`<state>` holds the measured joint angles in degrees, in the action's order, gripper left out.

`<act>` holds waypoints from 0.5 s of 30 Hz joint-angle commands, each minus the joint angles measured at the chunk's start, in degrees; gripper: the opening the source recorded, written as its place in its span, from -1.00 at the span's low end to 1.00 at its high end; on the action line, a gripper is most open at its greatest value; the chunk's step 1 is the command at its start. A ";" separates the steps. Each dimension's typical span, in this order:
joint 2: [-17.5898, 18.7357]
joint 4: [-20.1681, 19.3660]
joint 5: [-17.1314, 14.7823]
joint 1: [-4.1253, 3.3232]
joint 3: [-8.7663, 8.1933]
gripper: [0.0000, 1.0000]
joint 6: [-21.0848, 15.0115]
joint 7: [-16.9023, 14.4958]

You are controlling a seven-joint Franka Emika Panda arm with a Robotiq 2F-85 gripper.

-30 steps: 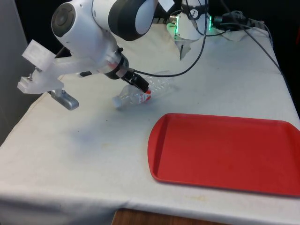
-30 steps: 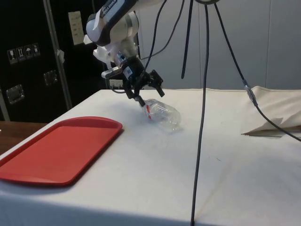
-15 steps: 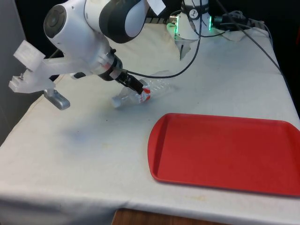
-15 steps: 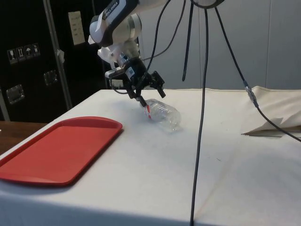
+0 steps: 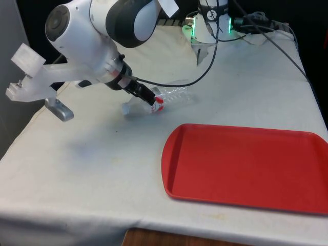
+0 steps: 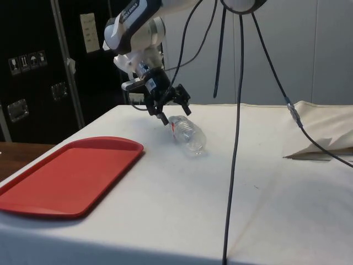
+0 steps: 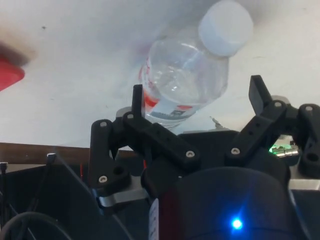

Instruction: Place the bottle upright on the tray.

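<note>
A clear plastic bottle with a white cap and a red-and-white label lies on its side on the white cloth, beyond the tray's far left corner in the front view. My gripper is open and straddles the bottle's label end, one finger close against its side, the other finger standing off from it. In the side view the gripper sits just above the bottle. The red tray lies flat with nothing on it, also seen as the red tray.
Black cables hang from the arm and trail over the table's far end. A green-lit device and a fold of loose cloth lie near the back. The table's front edge runs just below the tray.
The gripper has moved toward the front view's left and is still open over the bottle's label end. The bottle has shifted and turned slightly.
</note>
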<state>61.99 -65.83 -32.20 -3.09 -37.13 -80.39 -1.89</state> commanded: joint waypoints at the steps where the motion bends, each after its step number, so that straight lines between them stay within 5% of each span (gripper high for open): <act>1: 0.57 1.03 -0.34 0.29 0.29 1.00 0.69 0.80; 5: 0.29 0.46 -0.74 -0.23 0.00 1.00 -0.06 1.20; 15: 0.86 0.17 -3.21 -0.11 0.17 1.00 -0.06 4.24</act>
<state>62.68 -65.72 -34.89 -3.32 -37.13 -80.44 1.72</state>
